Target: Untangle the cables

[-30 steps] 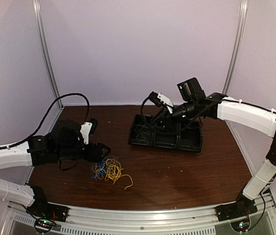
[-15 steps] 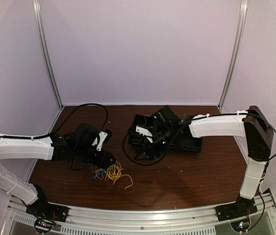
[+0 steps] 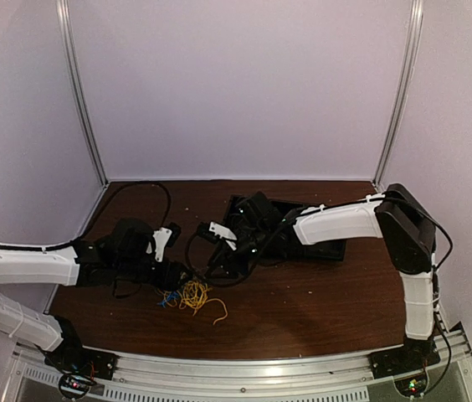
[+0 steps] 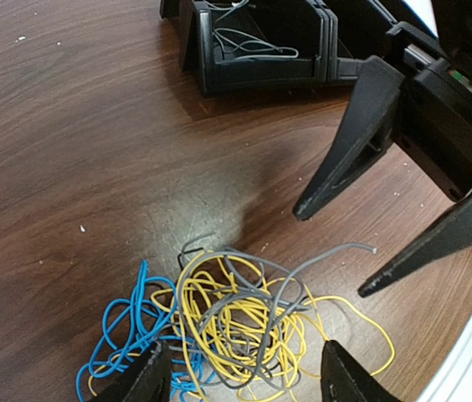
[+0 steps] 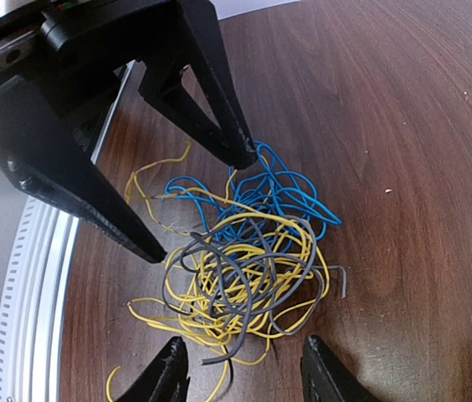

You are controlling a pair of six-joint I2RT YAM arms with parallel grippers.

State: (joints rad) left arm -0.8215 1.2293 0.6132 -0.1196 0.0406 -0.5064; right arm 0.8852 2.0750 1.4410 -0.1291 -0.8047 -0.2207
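Note:
The cables (image 3: 187, 295) lie as one tangled pile of yellow, blue and grey wires on the brown table. In the left wrist view the pile (image 4: 244, 322) sits between my left gripper's open fingers, with the blue loops (image 4: 127, 327) to the left. My left gripper (image 4: 244, 387) is open and empty just above it. My right gripper (image 5: 248, 381) is also open and empty, and hangs over the pile (image 5: 244, 260) from the opposite side. The two grippers face each other across the tangle, left (image 3: 179, 275) and right (image 3: 207, 268). Neither touches a wire.
A black compartment tray (image 3: 324, 244) stands behind the right arm. In the left wrist view the tray (image 4: 253, 75) holds a thin grey wire (image 4: 244, 40) in one compartment. The metal rail at the table's near edge (image 5: 27, 285) runs close to the pile.
The right arm has swung from over the black tray down and left to the cable pile. The left gripper has edged right, closer to the pile. The cables have not moved.

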